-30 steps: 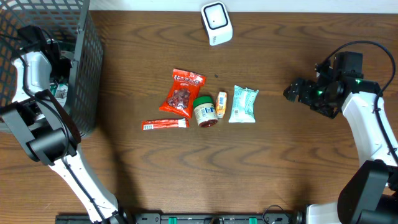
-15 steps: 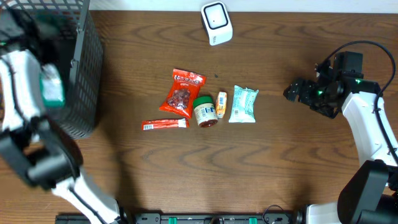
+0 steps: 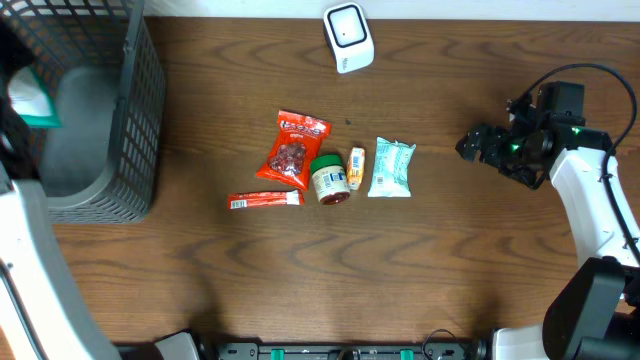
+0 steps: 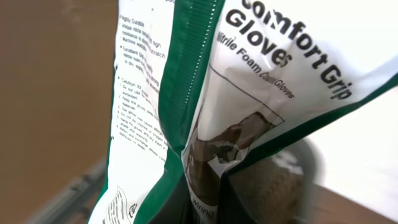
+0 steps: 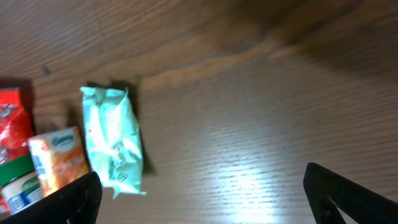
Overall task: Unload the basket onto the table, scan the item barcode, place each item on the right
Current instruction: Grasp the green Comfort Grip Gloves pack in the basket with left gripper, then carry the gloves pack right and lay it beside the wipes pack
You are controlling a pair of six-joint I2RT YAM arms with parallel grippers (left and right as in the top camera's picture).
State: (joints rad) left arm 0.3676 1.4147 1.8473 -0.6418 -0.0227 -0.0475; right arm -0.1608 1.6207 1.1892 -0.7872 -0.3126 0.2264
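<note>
While the glove packet (image 3: 28,95) hangs at the far left of the overhead view, above the wire basket (image 3: 135,120), the relation that matters is its line to the scanner (image 3: 348,38). The scanner stands well apart from it, across the surface (image 3: 450,270) near the middle of the far edge. We judge the left arm the natural carrier: it has the packet, and the right arm sits on the opposite side.

The left fingers are closed together on the packet. In the left wrist view their dark tips show at the bottom centre, and the film is creased into a sharp fold, as if pinched low down. Its long axis runs away from the wrist camera, tilted to one side.

The packet is thin glossy film, white with a green border and black print, and it looks floppy enough to swing or curl. One face shows the product name, the other a column of small print. We cannot find a barcode on either visible part; it may lie outside the frame. Which face must turn toward the scanner is therefore open.

The scanner is a small white rounded block with a dark-outlined face. The basket is dark mesh, and the surface is brown wood grain.

The right fingers (image 5: 339,196) stand wide apart and empty, hovering near a crinkled mint-green wrapper (image 5: 112,140). Beside the wrapper lie a red pouch (image 3: 295,148) and a green-lidded jar (image 3: 328,178).
</note>
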